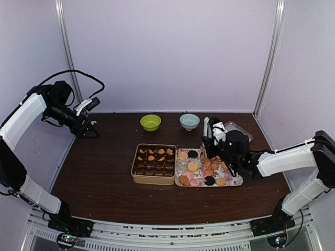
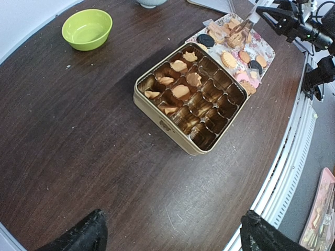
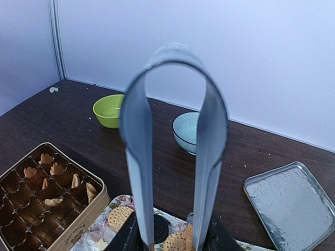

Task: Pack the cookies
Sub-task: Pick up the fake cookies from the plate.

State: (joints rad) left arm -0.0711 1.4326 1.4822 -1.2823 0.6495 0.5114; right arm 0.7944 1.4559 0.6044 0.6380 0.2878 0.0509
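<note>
Dark brown tabletop (image 1: 104, 172): round tan, pink and black cookies (image 1: 193, 166) lie just under the right end effector (image 3: 170, 238), clamped on silver metal tongs (image 3: 209, 136); the left end effector (image 2: 175, 232), fingers spread apart, is farther off.

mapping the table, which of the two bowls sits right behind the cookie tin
The lime green round bowl: it sits behind the tan metal tin, while the pale blue ribbed bowl sits behind the floral tray.

The left arm (image 1: 23, 117) and right arm (image 1: 285, 161) are clad in white, with black joints; black fingers (image 2: 78, 235) are seen on the left end effector (image 2: 172, 238).
</note>
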